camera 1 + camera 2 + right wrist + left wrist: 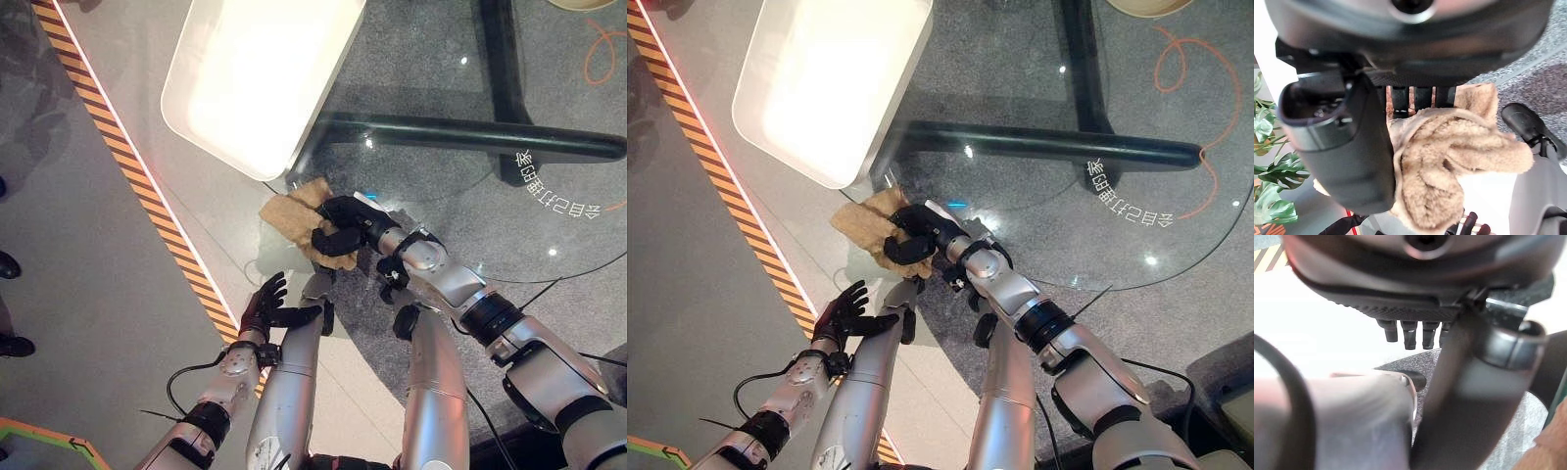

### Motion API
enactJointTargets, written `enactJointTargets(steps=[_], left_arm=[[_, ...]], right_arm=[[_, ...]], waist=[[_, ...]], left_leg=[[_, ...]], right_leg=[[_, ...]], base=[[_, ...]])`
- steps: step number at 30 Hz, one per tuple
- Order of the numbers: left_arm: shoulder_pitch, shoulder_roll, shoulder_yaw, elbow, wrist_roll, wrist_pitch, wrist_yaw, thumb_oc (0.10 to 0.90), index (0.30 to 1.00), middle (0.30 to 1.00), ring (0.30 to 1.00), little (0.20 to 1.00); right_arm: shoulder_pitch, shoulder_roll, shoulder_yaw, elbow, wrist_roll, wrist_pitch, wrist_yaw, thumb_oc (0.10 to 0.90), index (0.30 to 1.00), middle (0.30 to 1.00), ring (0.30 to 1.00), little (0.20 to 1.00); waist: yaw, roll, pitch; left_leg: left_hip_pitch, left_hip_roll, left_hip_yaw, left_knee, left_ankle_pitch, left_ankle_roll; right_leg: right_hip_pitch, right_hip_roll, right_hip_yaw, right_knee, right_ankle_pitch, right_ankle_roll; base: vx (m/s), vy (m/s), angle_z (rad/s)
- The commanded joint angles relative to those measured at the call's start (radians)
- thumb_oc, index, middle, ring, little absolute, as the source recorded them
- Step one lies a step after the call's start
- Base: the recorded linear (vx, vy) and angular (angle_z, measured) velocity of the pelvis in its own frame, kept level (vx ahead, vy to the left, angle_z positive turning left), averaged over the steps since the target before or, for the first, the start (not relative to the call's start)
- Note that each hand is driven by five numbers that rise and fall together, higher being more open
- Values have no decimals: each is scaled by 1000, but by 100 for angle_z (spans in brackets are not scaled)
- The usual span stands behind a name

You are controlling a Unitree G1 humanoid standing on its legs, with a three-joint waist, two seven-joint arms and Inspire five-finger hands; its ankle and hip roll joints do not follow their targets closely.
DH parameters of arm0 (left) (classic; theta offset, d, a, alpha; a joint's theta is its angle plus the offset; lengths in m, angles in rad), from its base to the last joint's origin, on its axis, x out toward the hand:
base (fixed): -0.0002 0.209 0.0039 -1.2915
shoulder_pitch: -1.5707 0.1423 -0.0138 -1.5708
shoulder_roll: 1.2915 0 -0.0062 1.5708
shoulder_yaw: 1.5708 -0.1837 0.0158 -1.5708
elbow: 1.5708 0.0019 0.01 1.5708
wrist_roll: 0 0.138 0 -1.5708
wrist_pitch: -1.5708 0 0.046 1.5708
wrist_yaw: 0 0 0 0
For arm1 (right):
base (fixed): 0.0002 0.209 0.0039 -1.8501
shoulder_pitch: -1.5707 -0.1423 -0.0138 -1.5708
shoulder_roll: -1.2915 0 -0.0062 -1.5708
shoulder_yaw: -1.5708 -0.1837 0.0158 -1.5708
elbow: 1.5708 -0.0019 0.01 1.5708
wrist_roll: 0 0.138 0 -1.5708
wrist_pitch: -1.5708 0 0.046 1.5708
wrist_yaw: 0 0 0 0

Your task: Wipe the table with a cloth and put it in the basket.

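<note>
Right hand (343, 227) fingers (1422, 98) clutch bunched cloth (1449, 161).

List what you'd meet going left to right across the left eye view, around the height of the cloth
Striped floor tape → tan cloth → right hand, shut on the cloth → white lettering on the glass table.
</note>
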Motion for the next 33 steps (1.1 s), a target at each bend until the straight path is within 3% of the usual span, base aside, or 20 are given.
enactJointTargets(steps=[1,16,23,24,29,33], left_arm=[[126,-1,30,-38,-95,-94,-13,800,900,900,900,900],[151,43,82,-176,23,-205,90,800,900,900,900,900],[150,71,53,-252,78,-184,66,800,900,900,900,900],[137,76,49,-261,81,-180,57,800,900,900,900,900],[132,97,17,-296,113,-158,50,800,900,900,900,900],[129,111,18,-317,99,-173,57,800,900,900,900,900]], right_arm=[[56,20,-13,-208,70,-67,80,100,300,300,300,200],[139,28,-52,-344,196,-67,144,100,300,300,300,200],[167,33,-55,-373,216,-83,173,100,300,300,300,200],[154,27,-58,-381,220,-89,174,100,300,300,300,200],[150,16,-75,-431,278,-125,173,100,300,300,300,200],[158,24,-104,-485,304,-140,185,100,300,300,300,200]], waist=[[16,25,-16],[19,8,-16],[19,5,-16],[17,4,-16],[10,3,-16],[-1,0,-16]], left_leg=[[79,-29,71,28,-133,38],[233,-22,63,-7,-138,37],[290,-20,58,-13,-143,39],[272,-19,63,-22,-114,44],[296,-16,66,-20,-118,46],[318,-16,71,-20,-123,46]], right_leg=[[23,42,44,-108,86,67],[174,47,42,-112,57,63],[232,45,43,-113,48,60],[219,46,35,-131,77,50],[244,45,37,-133,75,49],[263,48,45,-135,73,51]], base=[[-12,-35,-1],[-11,-27,-1],[-15,-22,0],[-74,-18,-1],[-15,-3,0],[0,0,0]])
